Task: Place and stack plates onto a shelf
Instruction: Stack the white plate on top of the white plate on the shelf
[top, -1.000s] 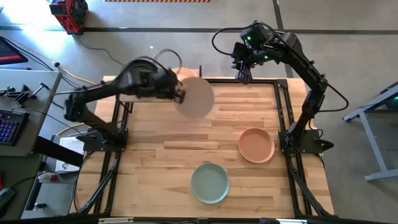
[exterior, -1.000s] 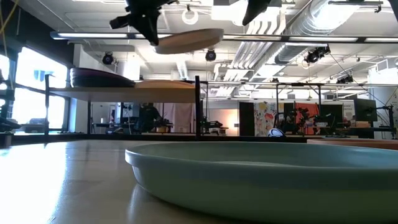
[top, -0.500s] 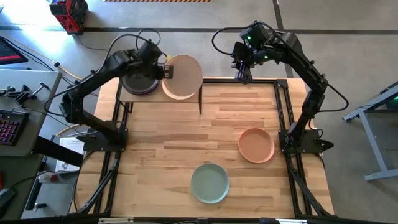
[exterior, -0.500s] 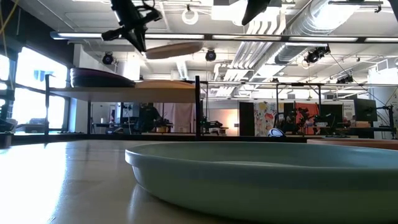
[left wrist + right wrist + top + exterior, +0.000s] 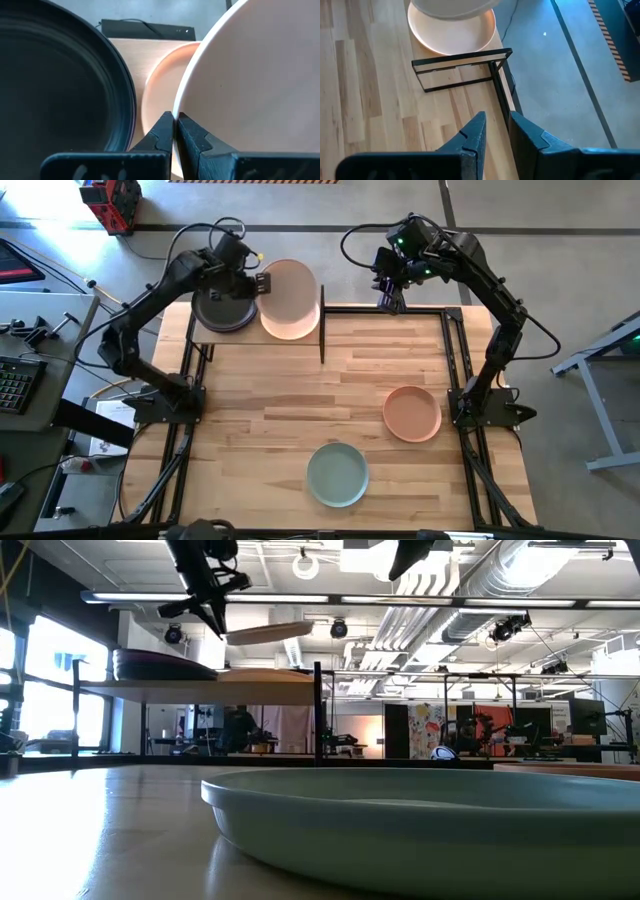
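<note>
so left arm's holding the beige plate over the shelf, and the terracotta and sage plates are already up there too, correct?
Not quite. The left gripper does hold the beige plate by its rim above the shelf, but the high view shows the terracotta plate and the sage plate on the tabletop, not up there. A dark stack and another pale plate sit on the shelf.
</note>
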Motion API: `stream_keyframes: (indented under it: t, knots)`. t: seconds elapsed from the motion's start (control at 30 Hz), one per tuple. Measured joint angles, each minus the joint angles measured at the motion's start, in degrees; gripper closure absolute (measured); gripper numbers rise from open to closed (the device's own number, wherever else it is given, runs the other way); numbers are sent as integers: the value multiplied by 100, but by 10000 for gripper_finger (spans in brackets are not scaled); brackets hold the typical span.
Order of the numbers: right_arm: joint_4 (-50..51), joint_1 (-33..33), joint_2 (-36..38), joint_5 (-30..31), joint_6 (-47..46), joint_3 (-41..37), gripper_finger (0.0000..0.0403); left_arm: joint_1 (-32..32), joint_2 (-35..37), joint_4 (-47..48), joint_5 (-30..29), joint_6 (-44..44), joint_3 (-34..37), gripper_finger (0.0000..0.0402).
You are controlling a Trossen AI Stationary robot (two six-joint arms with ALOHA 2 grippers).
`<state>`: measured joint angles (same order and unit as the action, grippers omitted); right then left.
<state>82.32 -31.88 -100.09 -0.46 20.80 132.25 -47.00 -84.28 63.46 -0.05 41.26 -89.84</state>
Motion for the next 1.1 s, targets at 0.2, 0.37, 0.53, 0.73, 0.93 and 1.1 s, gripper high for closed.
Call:
stream_keyframes:
  t: [0.2, 0.37, 0.53, 0.73, 0.93, 1.1]
  knots:
    - [2, 0, 0, -1, 0, 0, 341, 50, -320, 22, 6, -138, 2, 401]
    - [5, 0, 0, -1, 0, 0, 341, 57, -508, 73, 8, -145, 2, 401]
    - [11, 0, 0, 0, 0, 0, 341, 57, -611, 479, 1, -98, 2, 401]
    - [13, 0, 0, -1, 0, 0, 341, 53, -685, 573, 4, -99, 2, 397]
    - [12, 0, -2, -1, 0, 0, 341, 57, -831, 569, 87, -95, 2, 396]
    - [13, 0, -2, -1, 0, 0, 341, 54, -934, 559, 92, -96, 2, 395]
